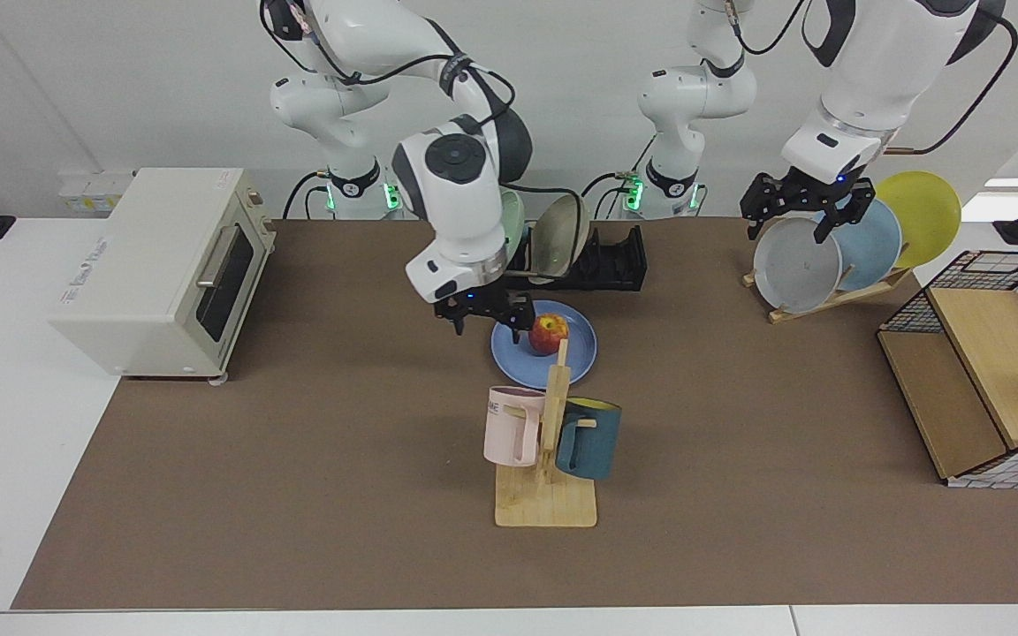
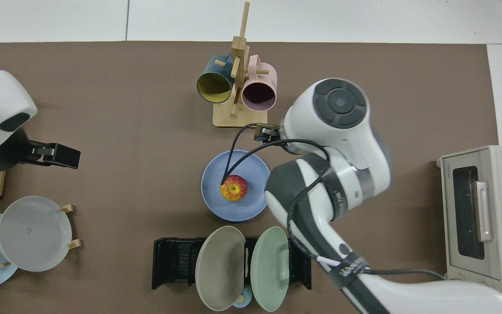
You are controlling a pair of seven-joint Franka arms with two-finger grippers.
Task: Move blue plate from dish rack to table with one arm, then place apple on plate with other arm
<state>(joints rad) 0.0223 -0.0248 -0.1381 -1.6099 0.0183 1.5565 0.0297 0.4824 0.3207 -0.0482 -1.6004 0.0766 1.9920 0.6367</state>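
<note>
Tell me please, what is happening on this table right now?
The apple lies on the blue plate, which sits on the table before the dish rack. The right gripper, open and empty, hangs beside the plate. The left gripper waits, open, above the grey plate.

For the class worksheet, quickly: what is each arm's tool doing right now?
Right tool: open, empty, beside the blue plate with the apple.
Left tool: open, empty, over the grey plate.

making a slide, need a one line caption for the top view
Apple rests on the blue plate on the table; an arm is raised beside it.
</note>
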